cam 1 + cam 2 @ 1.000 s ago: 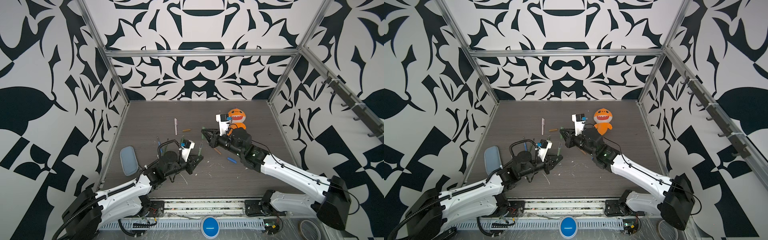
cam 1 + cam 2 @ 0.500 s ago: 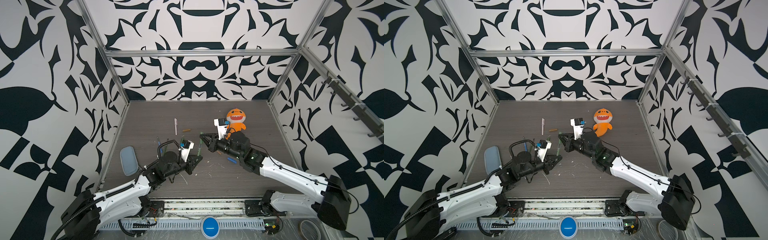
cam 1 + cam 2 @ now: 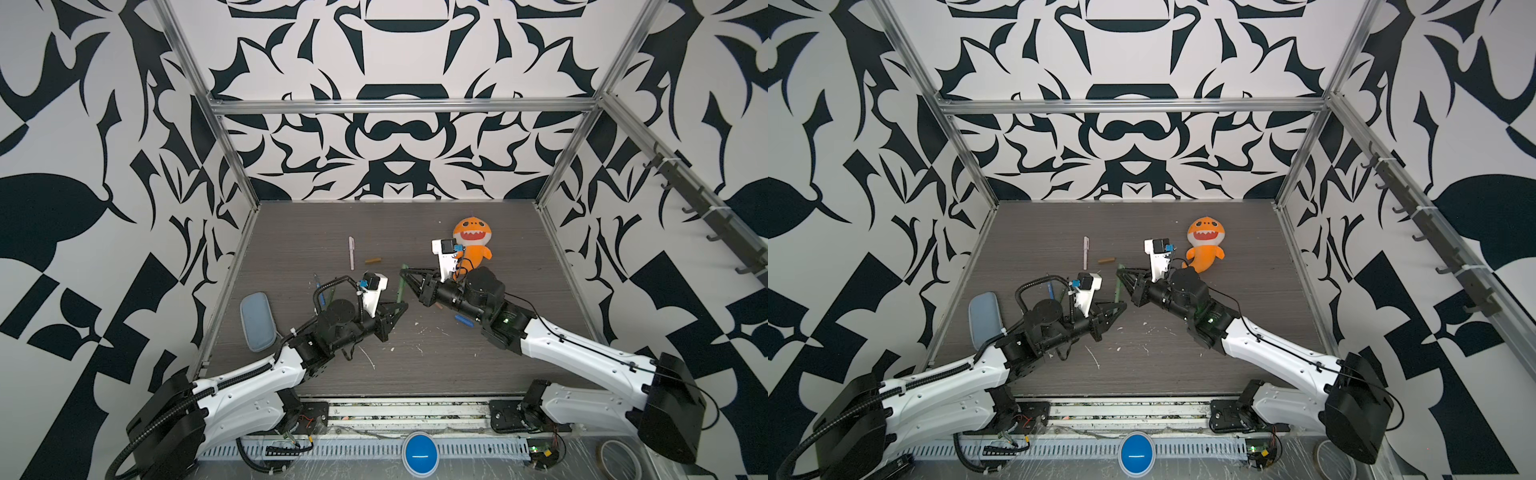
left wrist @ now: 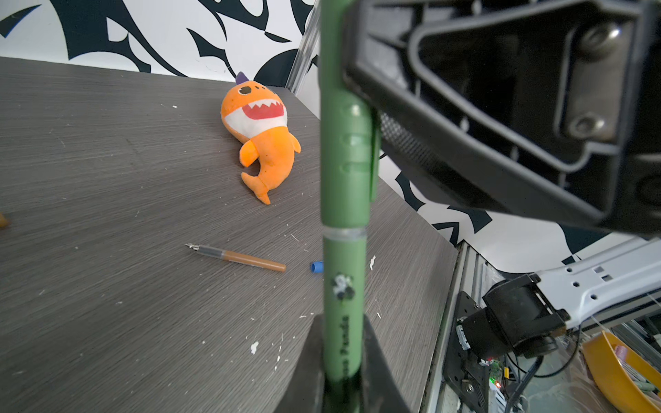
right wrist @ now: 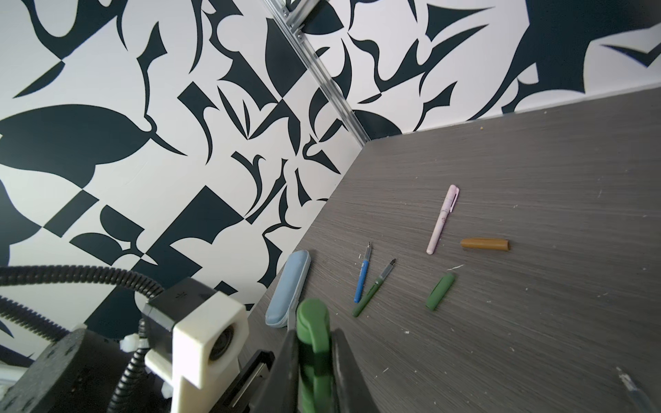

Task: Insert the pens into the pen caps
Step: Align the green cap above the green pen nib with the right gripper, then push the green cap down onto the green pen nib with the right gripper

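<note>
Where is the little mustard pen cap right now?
In both top views the mustard cap lies loose on the table, left of centre, just right of the pink pen.

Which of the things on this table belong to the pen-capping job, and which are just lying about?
Job: held green pen, held green cap; loose green pen, loose green cap; blue pen, blue cap; brown pen, mustard cap; capped pink pen.
Lying about: shark plush; blue-grey pouch; white scraps.

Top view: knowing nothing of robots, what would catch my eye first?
A slim green plastic pen is held at the centre, gripped by the left fingers and right fingers. Behind, to the right, lies a bright orange plush shark, and bold black-and-white patterned walls surround everything.
</note>
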### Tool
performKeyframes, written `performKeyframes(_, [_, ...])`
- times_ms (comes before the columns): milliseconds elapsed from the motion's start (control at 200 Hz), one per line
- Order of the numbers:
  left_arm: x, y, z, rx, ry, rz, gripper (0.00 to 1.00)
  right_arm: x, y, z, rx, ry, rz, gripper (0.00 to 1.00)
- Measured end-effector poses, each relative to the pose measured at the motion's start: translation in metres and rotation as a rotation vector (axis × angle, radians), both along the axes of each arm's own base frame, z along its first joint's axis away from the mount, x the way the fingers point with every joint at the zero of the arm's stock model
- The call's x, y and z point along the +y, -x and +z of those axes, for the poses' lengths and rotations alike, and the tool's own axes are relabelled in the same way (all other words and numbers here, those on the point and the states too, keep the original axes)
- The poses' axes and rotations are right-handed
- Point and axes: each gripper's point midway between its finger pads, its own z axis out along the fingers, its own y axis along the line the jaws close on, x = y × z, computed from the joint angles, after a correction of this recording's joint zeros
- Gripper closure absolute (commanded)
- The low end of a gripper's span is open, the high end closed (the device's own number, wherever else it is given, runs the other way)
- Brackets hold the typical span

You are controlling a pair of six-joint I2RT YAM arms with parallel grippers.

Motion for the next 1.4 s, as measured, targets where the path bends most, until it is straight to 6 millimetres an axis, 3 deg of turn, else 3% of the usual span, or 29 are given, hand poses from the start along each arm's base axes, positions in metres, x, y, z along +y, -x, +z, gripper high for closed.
performKeyframes(220, [-0.01,-0.011,0.036,-0.119,0.012,-0.005,1.0,-0.012,0.018,-0.011,0.031,0.092,0.018,0.59])
performKeyframes(515, [-0.011,-0.01,0.028,-0.155,-0.048,-0.021,1.0,-0.036,0.027,0.005,0.007,0.188,-0.016,0.48])
performKeyframes(865, [-0.01,-0.008,0.02,-0.187,-0.086,-0.036,1.0,-0.055,0.031,0.012,-0.005,0.296,-0.049,0.53])
performKeyframes(1030, [-0.011,-0.005,0.02,-0.19,-0.085,-0.055,1.0,-0.044,0.022,0.026,-0.036,0.312,-0.043,0.53])
performKeyframes(1265, [-0.012,-0.001,0.023,-0.195,-0.08,-0.075,1.0,-0.031,0.012,0.03,-0.051,0.331,-0.029,0.55])
performKeyframes(1400, [-0.012,0.002,0.025,-0.198,-0.072,-0.089,1.0,-0.027,0.008,0.039,-0.077,0.324,-0.028,0.61])
